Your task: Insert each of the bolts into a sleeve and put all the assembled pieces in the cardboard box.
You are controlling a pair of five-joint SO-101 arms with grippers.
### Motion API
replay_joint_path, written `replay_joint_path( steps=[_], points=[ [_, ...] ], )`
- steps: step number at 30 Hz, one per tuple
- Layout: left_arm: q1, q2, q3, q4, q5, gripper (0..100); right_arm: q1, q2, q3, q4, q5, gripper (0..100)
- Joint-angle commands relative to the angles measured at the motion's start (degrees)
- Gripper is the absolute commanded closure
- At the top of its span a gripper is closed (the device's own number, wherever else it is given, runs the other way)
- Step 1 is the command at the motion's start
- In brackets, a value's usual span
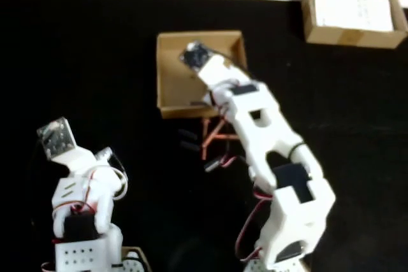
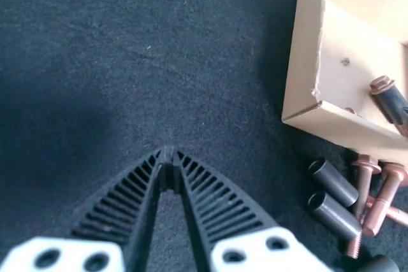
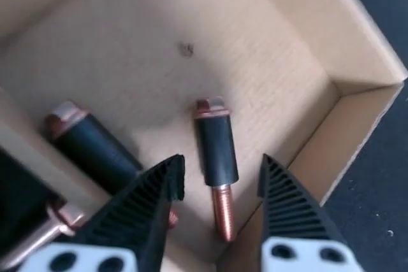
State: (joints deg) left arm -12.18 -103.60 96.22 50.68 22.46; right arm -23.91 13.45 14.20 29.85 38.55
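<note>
Sleeved bolts (image 3: pixel 215 151), two so far, lie in the cardboard box (image 3: pixel 357 106) beneath my right gripper (image 3: pixel 222 165), whose jaws gape empty. My left gripper (image 2: pixel 169 160) hangs pinched shut on nothing above the mat (image 2: pixel 127 62). Loose sleeves (image 2: pixel 335 183) and bolts (image 2: pixel 382 199) beside the box await joining.

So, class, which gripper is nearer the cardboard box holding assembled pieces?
Right. The right gripper hangs open directly over the cardboard box, above an assembled piece. The left gripper is shut, above the black table off to the box's side.
</note>
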Motion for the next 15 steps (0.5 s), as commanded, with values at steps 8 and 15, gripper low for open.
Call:
replay_joint_path(
  steps=[8,15],
  points=[
    [-0.66,-0.22,0.92,0.09,0.35,99,-8.04,-37.23,14.9,19.3,-9.41,94.7],
    [-0.66,-0.22,0.92,0.09,0.35,99,-17.89,-54.37,29.41,32.92,-12.4,94.7]
  ],
)
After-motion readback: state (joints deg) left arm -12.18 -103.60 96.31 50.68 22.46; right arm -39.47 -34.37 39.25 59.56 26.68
